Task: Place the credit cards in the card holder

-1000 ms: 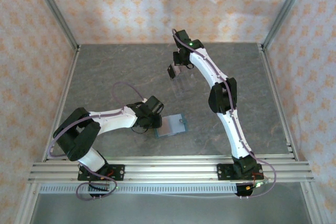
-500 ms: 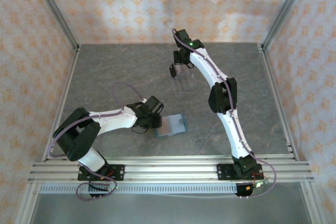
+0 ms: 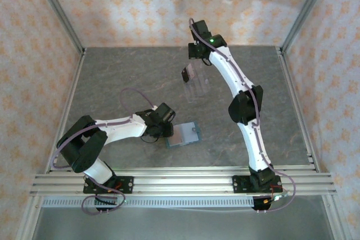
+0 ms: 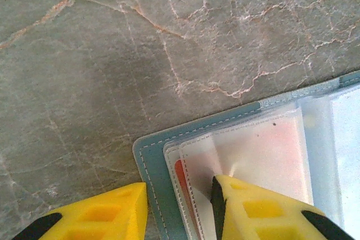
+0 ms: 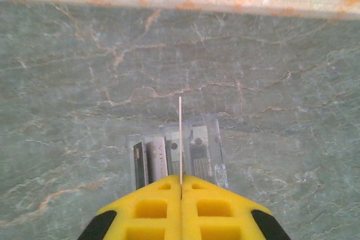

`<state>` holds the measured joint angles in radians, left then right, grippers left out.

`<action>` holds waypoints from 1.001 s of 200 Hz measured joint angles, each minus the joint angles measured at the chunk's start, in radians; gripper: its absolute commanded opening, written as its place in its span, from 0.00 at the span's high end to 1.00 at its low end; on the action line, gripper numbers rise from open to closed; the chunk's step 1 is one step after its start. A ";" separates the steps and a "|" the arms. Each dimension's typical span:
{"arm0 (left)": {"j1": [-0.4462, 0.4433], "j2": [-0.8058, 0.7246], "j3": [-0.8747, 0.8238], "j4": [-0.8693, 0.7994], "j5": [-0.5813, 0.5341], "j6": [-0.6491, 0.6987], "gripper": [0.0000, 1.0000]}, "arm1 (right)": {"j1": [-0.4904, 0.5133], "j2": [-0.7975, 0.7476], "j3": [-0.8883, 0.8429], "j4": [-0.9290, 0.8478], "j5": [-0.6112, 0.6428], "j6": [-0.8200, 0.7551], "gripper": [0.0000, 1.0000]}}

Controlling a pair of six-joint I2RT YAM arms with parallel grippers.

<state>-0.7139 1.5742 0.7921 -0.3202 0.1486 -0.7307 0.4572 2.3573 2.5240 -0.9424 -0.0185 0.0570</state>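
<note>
**A:** Why is the right gripper poised toward 12 o'clock on the grey marbled table?

**B:** Its yellow jaws are clenched on one thin pale credit card. The card is seen edge-on, held upright well above the clear ridged plastic tray. Other cards stand upright in the tray's slots the same way.

**A:** And the small flat teal folding card holder?

**B:** It lies open at about 6 o'clock from the tray, near the arm bases. The left gripper sits at its 9 o'clock edge with jaws apart, grasping nothing. One finger presses on a clear inner sleeve, and the other rests on the table just outside the teal cover.

**A:** What is that for?

**B:** Probably to pin the holder so it won't skate when a card is pushed in. Something reddish already shows through a sleeve, so I'd judge the job partway done.
</note>
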 measured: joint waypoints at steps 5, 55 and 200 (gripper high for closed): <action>0.000 0.000 0.001 -0.001 0.000 0.002 0.65 | 0.002 -0.023 -0.019 0.002 0.001 0.001 1.00; 0.000 -0.001 0.028 -0.056 0.000 0.033 0.64 | 0.050 -0.453 -0.572 0.175 -0.066 0.025 1.00; -0.090 -0.002 0.109 -0.149 -0.033 0.069 0.60 | 0.098 -0.964 -1.759 0.907 -0.470 0.364 1.00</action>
<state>-0.8043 1.5726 0.9009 -0.4694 0.1158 -0.6621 0.5552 1.3930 0.7650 -0.0357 -0.4889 0.4210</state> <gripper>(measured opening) 0.406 0.044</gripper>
